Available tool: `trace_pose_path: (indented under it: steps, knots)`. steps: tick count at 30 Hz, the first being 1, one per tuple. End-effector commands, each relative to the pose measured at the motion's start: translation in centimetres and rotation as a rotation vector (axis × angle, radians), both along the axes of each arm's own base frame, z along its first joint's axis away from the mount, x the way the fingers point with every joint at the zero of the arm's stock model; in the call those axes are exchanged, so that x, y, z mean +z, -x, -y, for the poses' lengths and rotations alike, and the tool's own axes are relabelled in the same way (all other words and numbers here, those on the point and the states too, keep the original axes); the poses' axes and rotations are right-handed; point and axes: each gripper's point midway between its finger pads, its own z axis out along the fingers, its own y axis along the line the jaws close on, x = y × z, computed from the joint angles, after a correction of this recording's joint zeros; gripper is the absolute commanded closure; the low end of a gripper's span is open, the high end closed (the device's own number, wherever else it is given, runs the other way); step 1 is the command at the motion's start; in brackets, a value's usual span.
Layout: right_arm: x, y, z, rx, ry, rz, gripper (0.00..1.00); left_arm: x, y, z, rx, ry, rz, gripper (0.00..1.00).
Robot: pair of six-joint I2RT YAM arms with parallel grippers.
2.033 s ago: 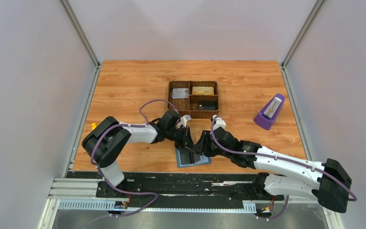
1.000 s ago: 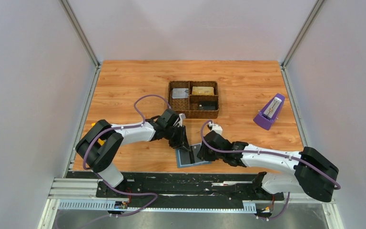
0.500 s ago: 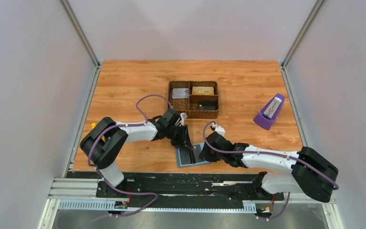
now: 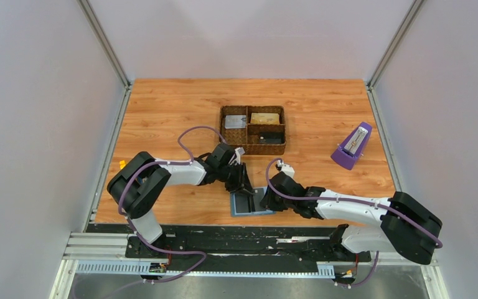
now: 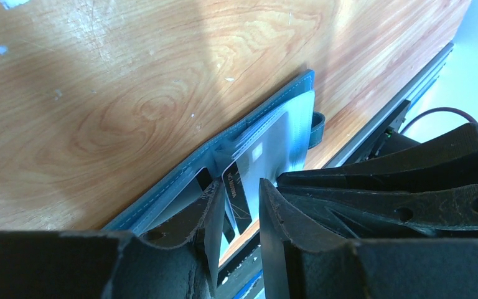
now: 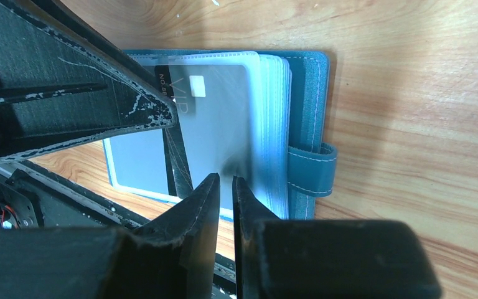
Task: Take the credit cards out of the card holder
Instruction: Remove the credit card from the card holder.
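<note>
Wooden table (image 4: 162,112), open card holder (image 6: 308,93), credit card (image 6: 218,118) marked "VIP"

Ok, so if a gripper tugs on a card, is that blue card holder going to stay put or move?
The card holder looks thin and light, lying on the smooth wooden table, so it would probably slide. Its clear sleeves look floppy and would likely lift when pulled.

1. Dark grey plastic card (image 6: 215,118) in a clear sleeve of the blue stitched bifold card holder (image 6: 308,93): "VIP" in pale letters near its corner.
2. Same card, along the edge beside "VIP": "NO 88", remaining digits covered.
3. Left wrist view, black stripe along the edge of the grey card: fine white print, too blurred to read.
</note>
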Motion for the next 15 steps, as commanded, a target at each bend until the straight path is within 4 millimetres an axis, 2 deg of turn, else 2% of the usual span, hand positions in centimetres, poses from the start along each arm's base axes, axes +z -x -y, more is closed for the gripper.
trace_pose_path:
  steps: [1,6,9,15]
  knots:
    - [-0.1,-0.1,0.2,-0.018,-0.011,0.003,0.85,0.2,0.1,0.4,0.009,0.035,-0.014,0.65]
    - [0.0,-0.2,0.2,-0.02,-0.016,0.004,0.85,0.1,0.1,-0.4,0.033,-0.004,-0.002,0.65]
    - [0.0,-0.2,0.1,-0.019,-0.015,0.003,0.85,0.5,0.1,-0.3,0.034,0.009,0.003,0.66]
    - [0.0,-0.2,0.0,-0.018,-0.017,0.002,0.85,1.3,0.5,0.9,0.032,0.1,-0.038,0.77]
